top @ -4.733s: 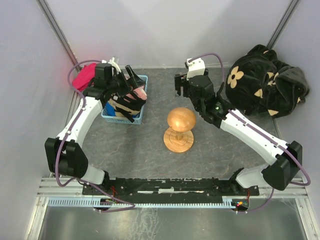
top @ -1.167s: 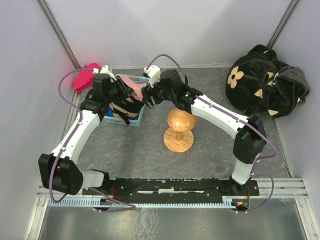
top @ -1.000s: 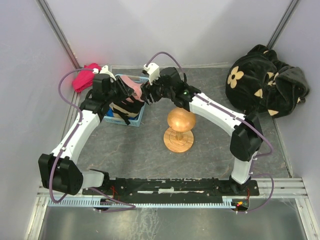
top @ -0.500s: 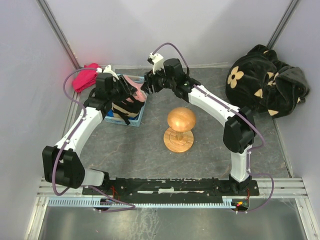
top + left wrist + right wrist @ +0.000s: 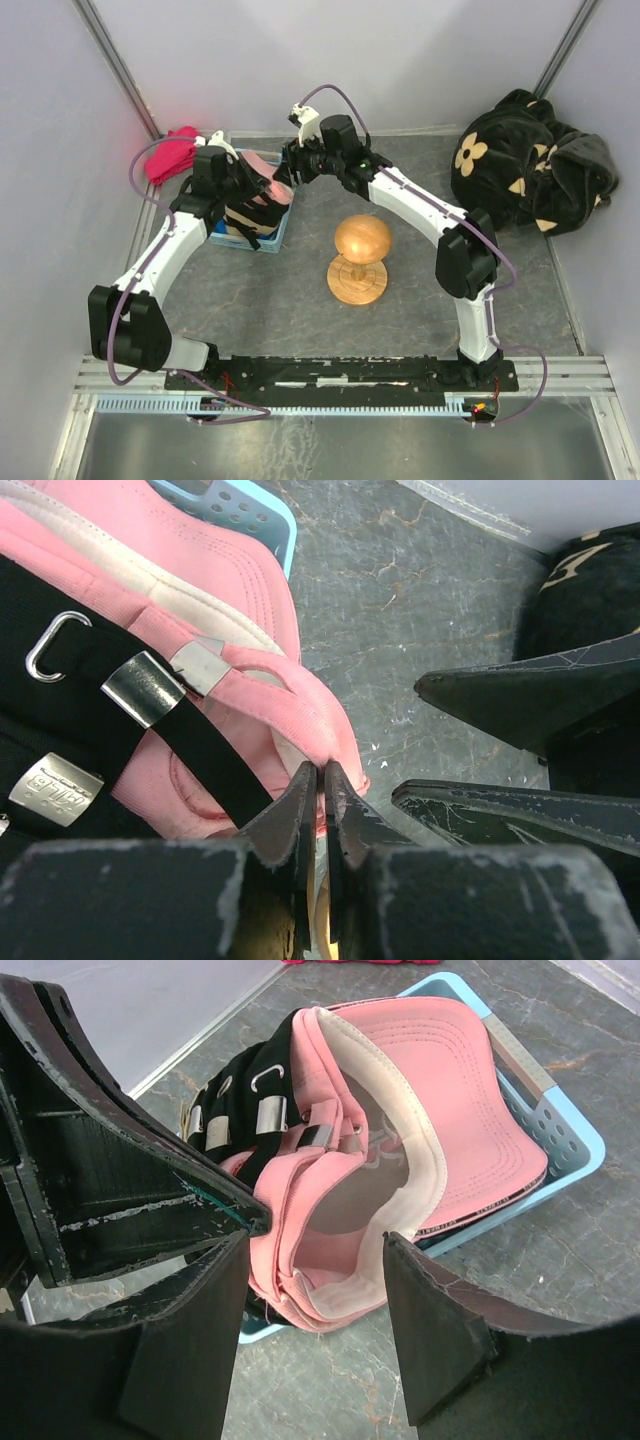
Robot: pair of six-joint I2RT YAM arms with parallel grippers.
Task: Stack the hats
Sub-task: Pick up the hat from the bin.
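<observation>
My left gripper (image 5: 318, 776) is pinched tight on the soft back edge of the pink hat (image 5: 215, 555). That hat lies in the blue basket (image 5: 572, 1142), at about 10 o'clock from the wooden stand (image 5: 360, 258). My right gripper (image 5: 315, 1246) is partly open and closing, and holds nothing. It hangs just beside the left one, at its 2 o'clock from above, with the pink hat in front of its fingers. I think a few things could go wrong. The pinch is on a thin bit of cloth, so the hat could slip out when I lift. A strap of the black hat (image 5: 236, 1110) lies across the pink one, so the black hat could get dragged up too, or the basket could tip. The two grippers are very close and could bump. I count one pink hat and one black hat for sure; more may hide under them. I also count one basket, one stand, one red cloth (image 5: 170, 158) and one big black flowered fabric (image 5: 530, 170).
</observation>
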